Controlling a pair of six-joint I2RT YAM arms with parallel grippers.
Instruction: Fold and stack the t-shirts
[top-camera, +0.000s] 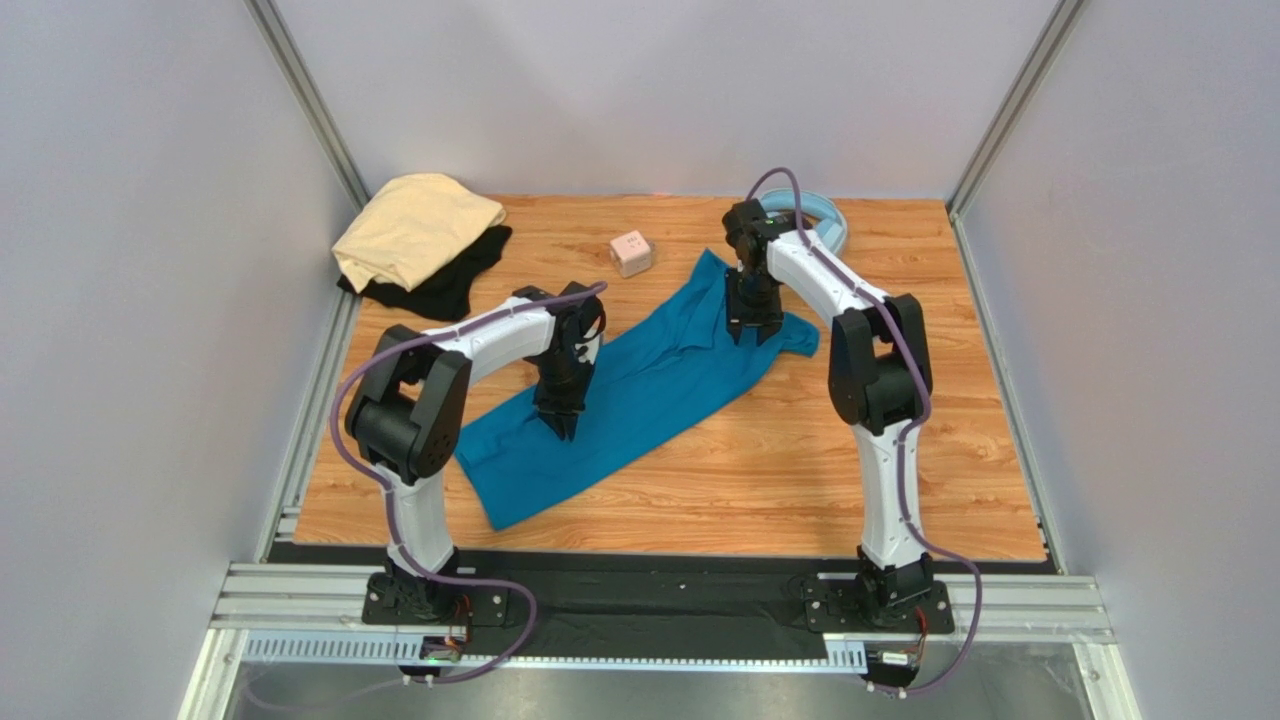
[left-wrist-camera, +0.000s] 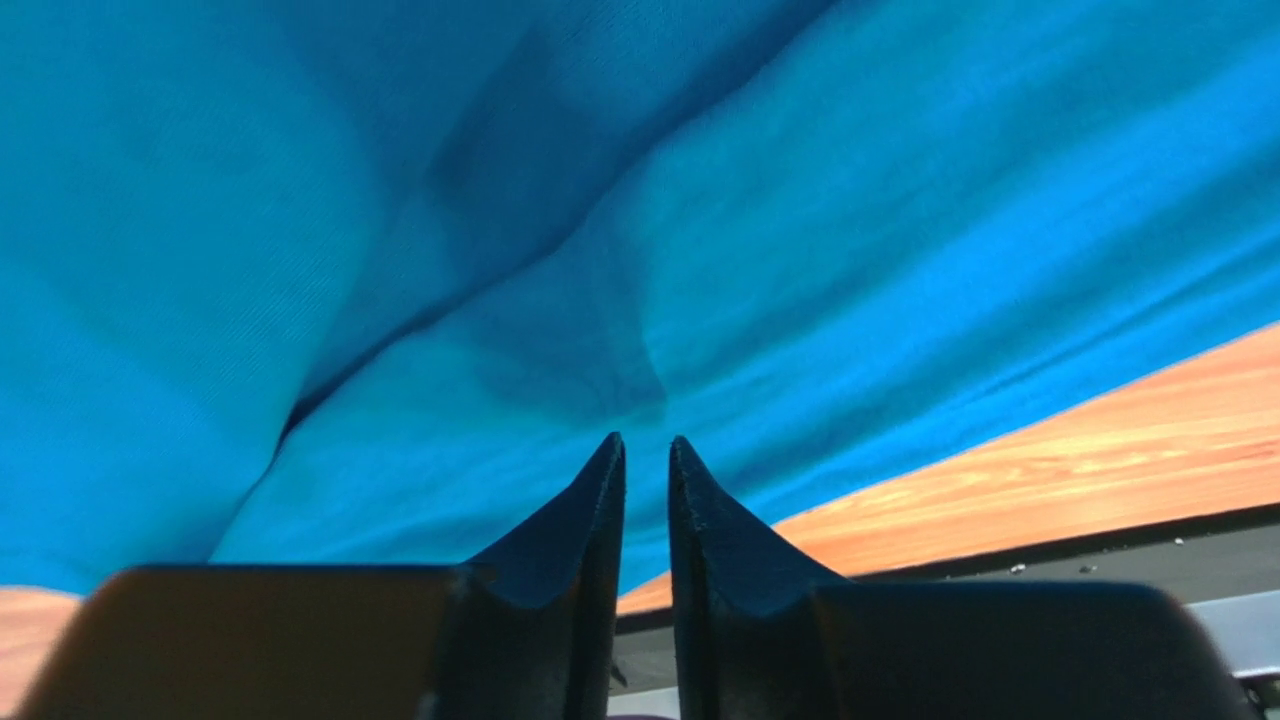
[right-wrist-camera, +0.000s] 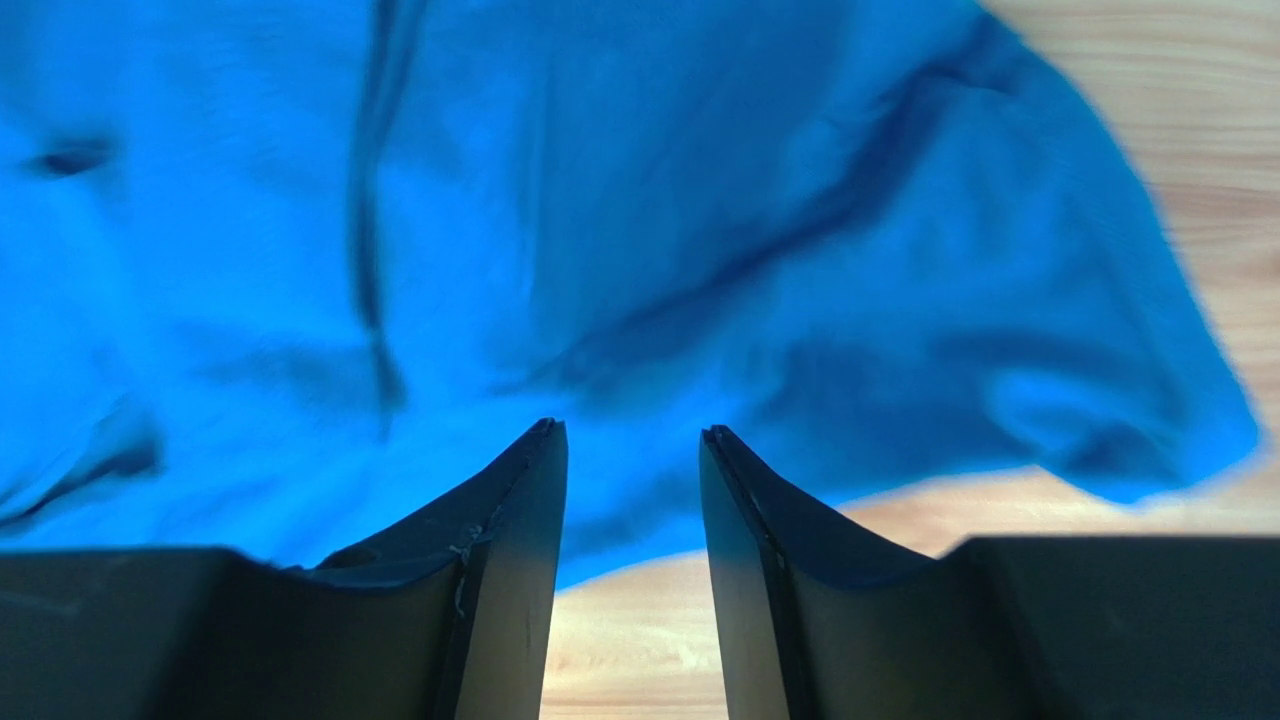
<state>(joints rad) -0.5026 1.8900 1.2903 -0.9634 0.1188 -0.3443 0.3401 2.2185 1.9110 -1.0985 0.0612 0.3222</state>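
**Both pincers released above a rumpled teal-blue t-shirt (top-camera: 631, 393), already folded lengthwise.**

The left pincer (top-camera: 561, 426) stands with its jaws only narrowly apart, the right pincer (top-camera: 751, 336) wider, and neither has cloth between its jaws. Closing from here may pinch only a wrinkle ridge or a single layer instead of an edge, so a lift could drag the shirt askew or towards the pink cube (top-camera: 633, 252) just beyond it. The shirt lies diagonally across the bench (top-camera: 842, 480) from near left to far right, creased and bunched at its far end. The pale tan t-shirt (top-camera: 413, 225) sits loosely on the black t-shirt (top-camera: 451, 285) in the far-left corner, well apart.
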